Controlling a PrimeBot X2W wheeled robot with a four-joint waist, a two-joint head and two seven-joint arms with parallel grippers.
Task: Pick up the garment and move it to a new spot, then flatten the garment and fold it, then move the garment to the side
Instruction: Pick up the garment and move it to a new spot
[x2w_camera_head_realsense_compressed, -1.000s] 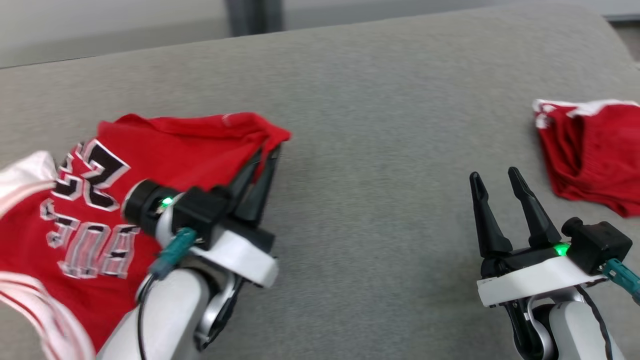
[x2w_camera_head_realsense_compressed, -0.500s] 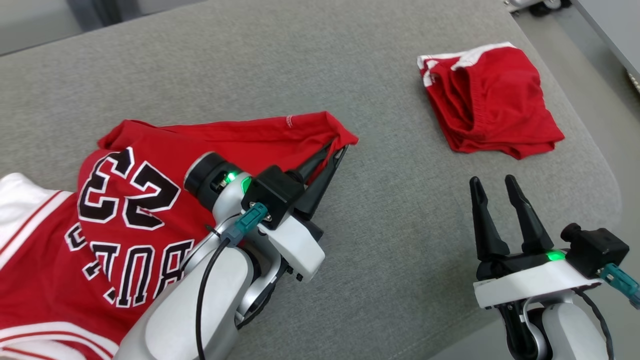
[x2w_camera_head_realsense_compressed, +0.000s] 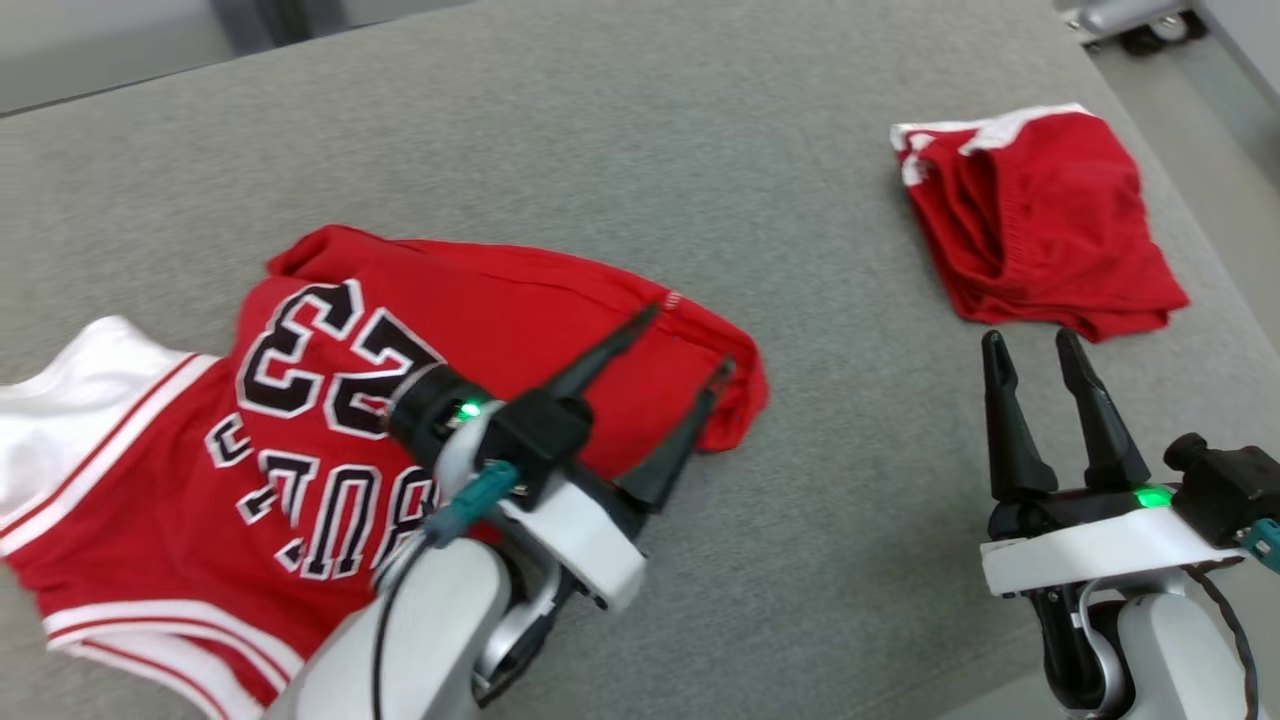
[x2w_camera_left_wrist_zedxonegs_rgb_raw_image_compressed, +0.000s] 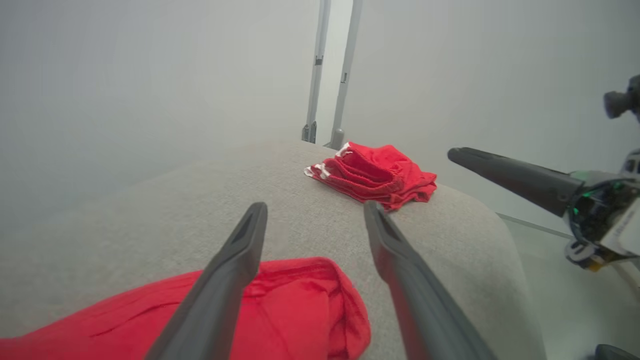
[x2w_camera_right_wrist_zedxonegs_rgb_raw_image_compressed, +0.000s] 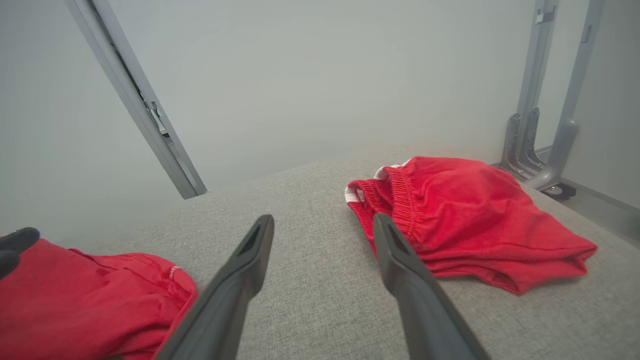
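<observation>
The jersey (x2w_camera_head_realsense_compressed: 520, 300) lay on the grey padded surface (x2w_camera_head_realsense_compressed: 600, 120) under and behind the left tool (x2w_camera_head_realsense_compressed: 688, 342). Its number faced up and its white-trimmed end trailed off to that tool's left. The left tool was spread wide with nothing between its fingers, its tips hovering over the jersey's rumpled right-hand edge, where the cloth bunched into a small roll. From where I stood, the carrying part of the job looked done, since the jersey was down on the surface and no tool had hold of it. The flattening did not look done (the near edge was doubled over and the body lay skewed). I could see no tidy fold, so the folding and the final shift to the side were all to come.

Across a bare stretch of surface to the right, the right tool (x2w_camera_head_realsense_compressed: 1030, 340) stood idle, its fingers spread and empty and pointing away from the robot. Just beyond its fingertips lay a pair of red shorts (x2w_camera_head_realsense_compressed: 1050, 220), roughly folded near the surface's far right corner and well apart from the jersey. They looked finished with.
</observation>
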